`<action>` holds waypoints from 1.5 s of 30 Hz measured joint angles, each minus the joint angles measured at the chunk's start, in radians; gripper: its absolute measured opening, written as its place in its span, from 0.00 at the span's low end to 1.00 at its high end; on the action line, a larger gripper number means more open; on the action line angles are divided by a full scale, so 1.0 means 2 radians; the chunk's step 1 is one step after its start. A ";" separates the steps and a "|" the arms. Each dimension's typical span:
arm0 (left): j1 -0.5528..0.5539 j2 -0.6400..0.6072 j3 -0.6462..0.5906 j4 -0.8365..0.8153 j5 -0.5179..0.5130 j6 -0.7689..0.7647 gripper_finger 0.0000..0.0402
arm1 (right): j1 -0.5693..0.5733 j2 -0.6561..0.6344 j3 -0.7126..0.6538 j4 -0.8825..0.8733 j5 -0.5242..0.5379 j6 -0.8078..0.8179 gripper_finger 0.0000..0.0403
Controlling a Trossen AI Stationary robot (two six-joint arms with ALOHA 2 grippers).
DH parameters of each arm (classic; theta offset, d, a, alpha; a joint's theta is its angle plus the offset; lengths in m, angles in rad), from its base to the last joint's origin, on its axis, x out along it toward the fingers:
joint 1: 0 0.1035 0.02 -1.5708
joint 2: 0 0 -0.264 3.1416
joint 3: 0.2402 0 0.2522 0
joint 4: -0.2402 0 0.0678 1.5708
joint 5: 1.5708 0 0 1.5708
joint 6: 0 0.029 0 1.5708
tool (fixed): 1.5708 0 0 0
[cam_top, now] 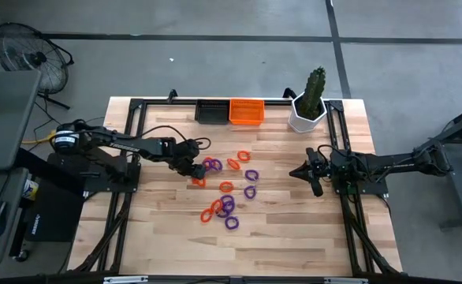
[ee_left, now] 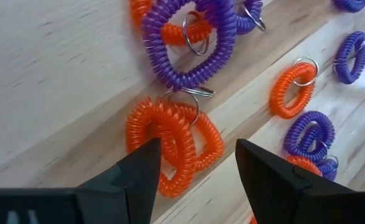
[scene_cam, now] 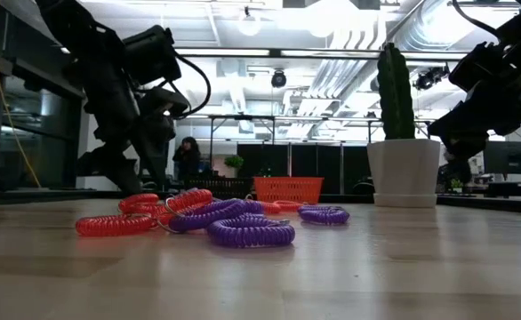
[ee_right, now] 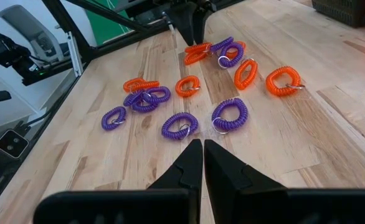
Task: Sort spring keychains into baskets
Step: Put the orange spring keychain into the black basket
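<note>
Lying scattered mid-table, the keychains (cam_top: 225, 196) are small glossy plastic coils, orange or purple, several with a metal ring. Two orange ones (ee_left: 170, 146) overlap just beyond the left gripper (ee_left: 195, 163), whose fingers stand wide apart over them, holding nothing. I count roughly seven orange and seven purple, some piled too tightly to be sure. Two baskets, black (cam_top: 211, 111) and orange (cam_top: 246, 111), sit at the far edge. The right gripper (ee_right: 202, 155) waits at right, fingers pressed together, empty.
</note>
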 joint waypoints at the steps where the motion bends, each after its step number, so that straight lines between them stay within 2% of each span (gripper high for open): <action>1: 0.000 0.000 0.000 0.001 0.000 0.000 0.51 | 0.000 0.000 0.000 0.000 0.000 0.000 0.03; 11: 0.000 0.000 0.000 0.014 0.009 -0.003 0.51 | 0.000 0.000 0.000 0.000 0.000 0.000 0.03; 17: 0.000 0.000 0.000 0.017 -0.009 -0.011 0.51 | 0.000 0.000 0.000 0.000 0.000 0.000 0.03; 27: 0.000 0.022 0.000 0.025 0.004 -0.008 0.41 | 0.000 0.000 0.000 0.000 0.000 0.000 0.03; 41: 0.000 0.040 0.001 0.032 -0.005 0.000 0.40 | 0.000 0.000 0.000 0.000 0.000 0.000 0.03; 45: 0.000 0.040 0.000 0.030 -0.007 0.000 0.34 | 0.000 0.000 0.000 0.000 0.000 0.000 0.03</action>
